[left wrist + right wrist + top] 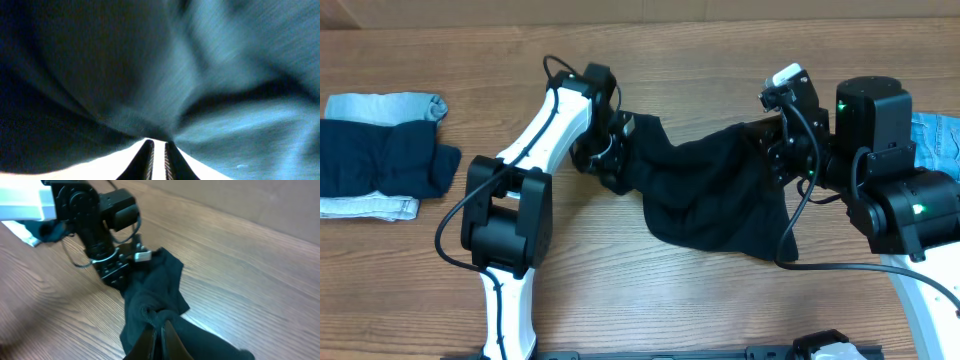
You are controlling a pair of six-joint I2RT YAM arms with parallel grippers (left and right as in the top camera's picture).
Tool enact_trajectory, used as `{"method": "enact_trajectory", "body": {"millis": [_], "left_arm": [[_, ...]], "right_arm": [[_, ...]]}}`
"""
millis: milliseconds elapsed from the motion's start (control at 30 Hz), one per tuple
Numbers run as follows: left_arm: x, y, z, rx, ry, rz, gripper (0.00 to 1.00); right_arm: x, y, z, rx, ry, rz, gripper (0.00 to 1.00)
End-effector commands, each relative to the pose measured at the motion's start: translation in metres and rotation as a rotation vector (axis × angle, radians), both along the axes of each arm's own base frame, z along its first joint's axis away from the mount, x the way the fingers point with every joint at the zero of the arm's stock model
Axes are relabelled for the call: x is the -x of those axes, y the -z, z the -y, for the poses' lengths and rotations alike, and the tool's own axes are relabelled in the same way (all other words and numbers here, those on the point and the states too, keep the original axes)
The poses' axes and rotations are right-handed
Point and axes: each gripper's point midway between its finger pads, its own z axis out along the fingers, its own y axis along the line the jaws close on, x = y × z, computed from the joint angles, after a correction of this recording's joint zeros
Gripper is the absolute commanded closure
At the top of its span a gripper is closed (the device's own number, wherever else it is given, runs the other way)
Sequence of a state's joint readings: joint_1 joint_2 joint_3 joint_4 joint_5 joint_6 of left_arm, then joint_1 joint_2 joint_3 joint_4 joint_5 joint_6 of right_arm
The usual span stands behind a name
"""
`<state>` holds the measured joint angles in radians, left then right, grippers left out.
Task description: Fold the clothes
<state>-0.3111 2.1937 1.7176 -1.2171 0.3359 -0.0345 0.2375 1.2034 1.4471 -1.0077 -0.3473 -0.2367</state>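
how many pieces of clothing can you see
4: black garment mid-table, navy one atop light denim far left, denim piece at right edge; more may hide underneath.

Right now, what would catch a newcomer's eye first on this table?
The black garment stretched, rumpled, across the middle of the table: the left gripper is closing at one end, the right gripper pinches the other. At its left edge lies a folded stack, navy on pale blue.
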Motion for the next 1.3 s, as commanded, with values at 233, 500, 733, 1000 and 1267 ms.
{"method": "enact_trajectory", "body": {"millis": [233, 500, 733, 1000, 1267], "left_arm": [[0.036, 0.014, -0.01, -0.06, -0.164, -0.12, 0.96], [-0.086, -0.111, -0.024, -0.024, -0.154, 0.548, 0.58], [-0.128, -0.033, 0.0, 0.082, -0.114, 0.525, 0.55], [-0.136, -0.007, 0.005, 0.092, -0.097, 0.524, 0.54], [-0.158, -0.123, -0.037, 0.068, -0.174, 0.646, 0.96]], "right_arm": [[-0.007, 0.012, 0.03, 0.083, 0.194, -0.048, 0.96], [-0.02, 0.036, 0.026, 0.094, 0.203, -0.135, 0.96], [-0.02, 0.036, 0.026, 0.094, 0.203, -0.136, 0.96], [-0.02, 0.036, 0.026, 0.094, 0.203, -0.136, 0.96], [-0.02, 0.039, 0.032, 0.119, 0.228, -0.141, 0.96]]}}
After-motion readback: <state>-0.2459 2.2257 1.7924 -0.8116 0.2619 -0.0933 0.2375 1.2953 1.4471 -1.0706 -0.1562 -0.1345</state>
